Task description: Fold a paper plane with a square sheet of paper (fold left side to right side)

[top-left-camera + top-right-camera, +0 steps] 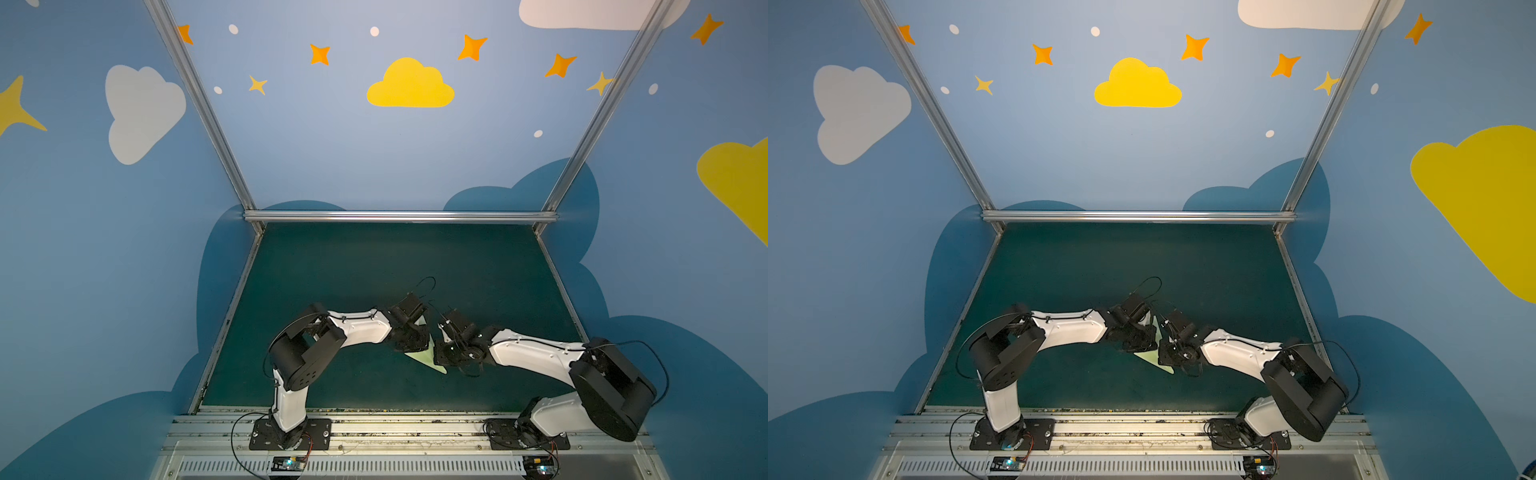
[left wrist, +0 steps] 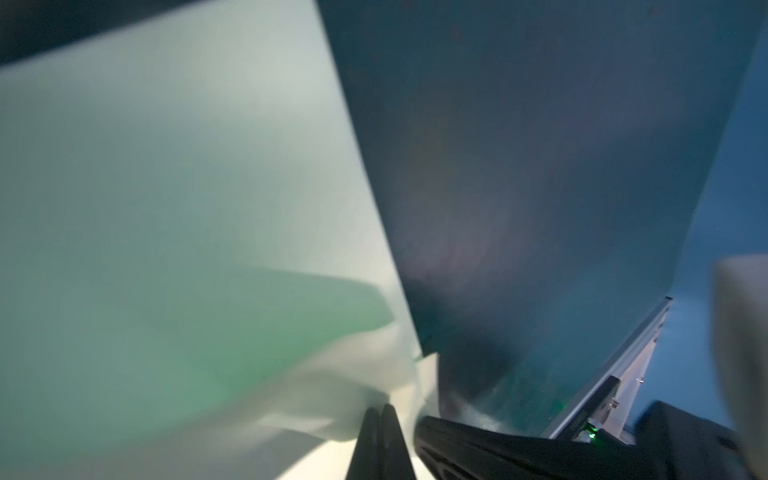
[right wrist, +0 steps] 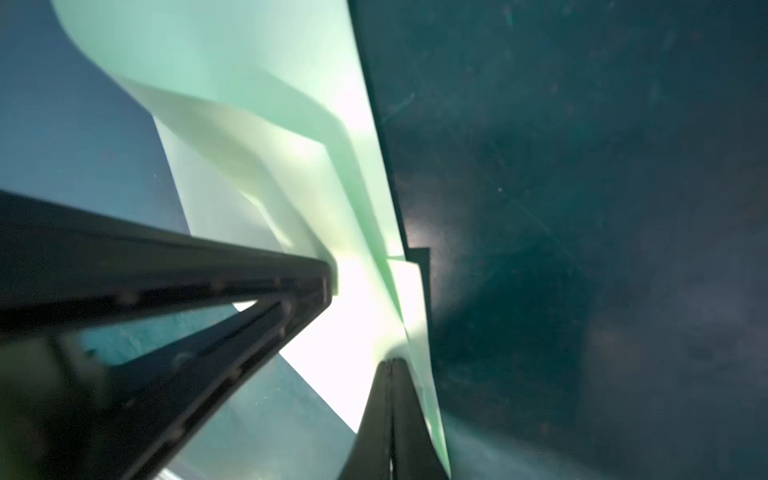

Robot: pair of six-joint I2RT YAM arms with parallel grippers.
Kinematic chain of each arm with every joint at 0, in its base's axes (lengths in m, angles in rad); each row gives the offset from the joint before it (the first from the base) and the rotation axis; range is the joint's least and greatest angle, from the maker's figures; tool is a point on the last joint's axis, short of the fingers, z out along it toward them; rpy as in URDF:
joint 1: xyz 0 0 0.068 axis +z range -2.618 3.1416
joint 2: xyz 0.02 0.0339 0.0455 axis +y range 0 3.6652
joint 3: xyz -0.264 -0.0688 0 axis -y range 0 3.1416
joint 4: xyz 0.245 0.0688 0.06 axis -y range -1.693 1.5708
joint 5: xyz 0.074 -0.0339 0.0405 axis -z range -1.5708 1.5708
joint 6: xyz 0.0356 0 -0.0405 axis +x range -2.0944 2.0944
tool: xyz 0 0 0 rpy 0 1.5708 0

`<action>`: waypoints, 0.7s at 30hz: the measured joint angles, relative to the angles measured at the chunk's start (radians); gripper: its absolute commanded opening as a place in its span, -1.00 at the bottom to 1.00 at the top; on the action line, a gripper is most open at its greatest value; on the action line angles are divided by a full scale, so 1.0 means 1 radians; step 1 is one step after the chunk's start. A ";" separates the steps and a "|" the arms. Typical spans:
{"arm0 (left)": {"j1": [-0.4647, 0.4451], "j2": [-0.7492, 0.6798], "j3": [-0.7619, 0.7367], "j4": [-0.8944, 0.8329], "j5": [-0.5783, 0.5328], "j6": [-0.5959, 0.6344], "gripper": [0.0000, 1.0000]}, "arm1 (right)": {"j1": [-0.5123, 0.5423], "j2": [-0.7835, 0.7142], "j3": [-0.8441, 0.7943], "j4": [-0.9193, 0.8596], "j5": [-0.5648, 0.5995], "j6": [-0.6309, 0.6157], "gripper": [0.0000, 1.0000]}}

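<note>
paper plane (image 1: 426, 360): 1 | robot arms (image 1: 361, 330) (image 1: 536, 353): 2 | table (image 1: 374, 266): 1

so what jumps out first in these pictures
The left arm and right arm meet near the middle of the dark green table, with a pale green plane between them. In the wrist views the left gripper and right gripper are both shut, each seemingly pinching it. Behind, the blue wall carries a yellow cloud and orange stars.
</note>
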 measured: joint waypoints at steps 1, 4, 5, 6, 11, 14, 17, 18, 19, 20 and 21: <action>0.005 0.000 -0.003 0.001 0.000 0.000 -0.93 | 0.000 0.000 -0.002 0.003 0.000 0.000 -1.00; 0.033 0.000 -0.019 0.011 0.008 0.005 -0.93 | 0.000 -0.001 -0.009 0.011 0.000 0.003 -1.00; 0.044 0.000 -0.024 0.020 0.012 0.008 -0.93 | 0.000 -0.002 -0.011 0.013 0.000 0.004 -1.00; 0.056 -0.001 -0.031 0.030 0.017 0.009 -0.93 | 0.000 -0.003 -0.013 0.015 0.000 0.005 -1.00; 0.129 -0.013 -0.068 0.073 0.039 0.027 -0.93 | 0.000 -0.011 -0.025 0.030 0.001 0.012 -1.00; 0.173 -0.013 -0.070 0.079 0.045 0.043 -0.93 | 0.000 -0.014 -0.030 0.036 0.000 0.015 -1.00; 0.219 -0.013 -0.077 0.090 0.050 0.058 -0.93 | 0.000 -0.016 -0.033 0.040 0.001 0.017 -1.00; 0.232 -0.013 -0.079 0.093 0.051 0.063 -0.93 | 0.000 -0.017 -0.034 0.042 0.001 0.018 -1.00; 0.247 -0.013 -0.082 0.097 0.054 0.070 -0.93 | 0.000 -0.017 -0.035 0.042 0.001 0.018 -1.00; 0.261 -0.013 -0.083 0.100 0.057 0.076 -0.93 | 0.000 -0.017 -0.035 0.043 0.001 0.018 -1.00; 0.274 -0.011 -0.083 0.101 0.059 0.080 -0.93 | 0.000 -0.017 -0.035 0.043 0.001 0.018 -1.00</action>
